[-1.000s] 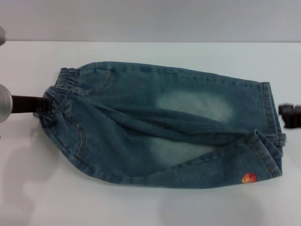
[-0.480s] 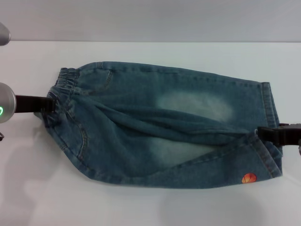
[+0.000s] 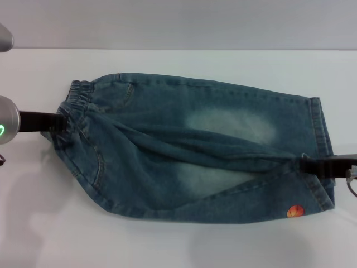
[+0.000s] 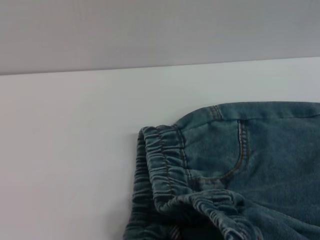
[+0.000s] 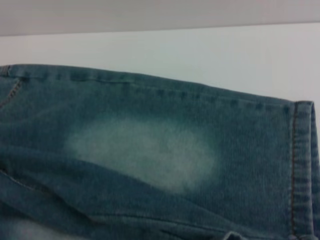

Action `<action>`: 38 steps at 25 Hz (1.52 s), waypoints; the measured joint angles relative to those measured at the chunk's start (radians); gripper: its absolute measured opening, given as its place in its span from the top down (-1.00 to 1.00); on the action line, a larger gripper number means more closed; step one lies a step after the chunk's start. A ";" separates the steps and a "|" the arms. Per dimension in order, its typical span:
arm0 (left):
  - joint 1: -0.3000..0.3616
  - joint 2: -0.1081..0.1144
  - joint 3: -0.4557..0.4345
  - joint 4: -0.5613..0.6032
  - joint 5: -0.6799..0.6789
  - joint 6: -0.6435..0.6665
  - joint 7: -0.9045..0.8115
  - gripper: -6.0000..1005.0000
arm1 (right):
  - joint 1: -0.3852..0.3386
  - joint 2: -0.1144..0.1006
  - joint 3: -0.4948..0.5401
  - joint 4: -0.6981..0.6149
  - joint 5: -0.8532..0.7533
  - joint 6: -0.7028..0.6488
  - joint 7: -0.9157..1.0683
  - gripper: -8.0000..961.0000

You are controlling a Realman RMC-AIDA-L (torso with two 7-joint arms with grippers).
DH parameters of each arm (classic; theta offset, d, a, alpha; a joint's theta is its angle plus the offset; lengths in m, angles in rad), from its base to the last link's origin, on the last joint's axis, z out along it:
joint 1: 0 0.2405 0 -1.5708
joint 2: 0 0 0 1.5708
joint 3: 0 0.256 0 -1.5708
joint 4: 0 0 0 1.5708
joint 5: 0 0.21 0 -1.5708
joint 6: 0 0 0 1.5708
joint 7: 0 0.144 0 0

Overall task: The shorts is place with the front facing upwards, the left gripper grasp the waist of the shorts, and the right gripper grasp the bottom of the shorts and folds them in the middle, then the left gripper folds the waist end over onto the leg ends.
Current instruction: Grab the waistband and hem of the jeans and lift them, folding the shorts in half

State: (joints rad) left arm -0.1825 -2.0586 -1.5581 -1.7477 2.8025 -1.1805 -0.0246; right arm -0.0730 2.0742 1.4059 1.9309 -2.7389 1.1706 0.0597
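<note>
The shorts (image 3: 189, 151) lie rumpled across the middle of the white table (image 3: 167, 245), waistband (image 3: 75, 100) at frame left, hems (image 3: 321, 162) at frame right. The left gripper (image 3: 56, 124) meets the waistband at mid-left; the right gripper (image 3: 312, 165) lies over the hems at mid-right. Finger state: left closed on the waistband, cannot tell for the right.

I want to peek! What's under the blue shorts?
Around the shorts only the white table shows, so they lie on it. Whatever is beneath the denim is covered. The left gripper meets the waistband; the right gripper reaches over the hems.
</note>
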 joint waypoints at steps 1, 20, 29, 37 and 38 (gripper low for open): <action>0.000 0.000 0.000 -0.001 0.000 -0.001 0.000 0.83 | 0.003 0.000 0.000 -0.008 0.002 0.000 0.000 -0.07; 0.000 0.000 0.003 0.000 0.000 -0.007 0.000 0.83 | 0.048 0.002 -0.025 -0.099 0.008 -0.006 0.012 -0.07; -0.001 0.000 0.005 0.002 -0.001 -0.007 0.000 0.83 | 0.069 0.001 -0.027 -0.130 0.009 -0.011 0.012 -0.07; -0.001 0.000 0.006 0.002 -0.001 -0.007 0.000 0.83 | 0.078 0.001 -0.028 -0.138 0.008 -0.012 0.012 -0.07; -0.003 0.000 0.006 0.002 -0.003 -0.007 0.001 0.83 | 0.080 0.001 -0.028 -0.140 0.008 -0.011 0.012 -0.07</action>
State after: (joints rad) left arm -0.1855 -2.0585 -1.5523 -1.7455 2.7996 -1.1873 -0.0241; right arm 0.0066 2.0754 1.3775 1.7906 -2.7304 1.1595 0.0721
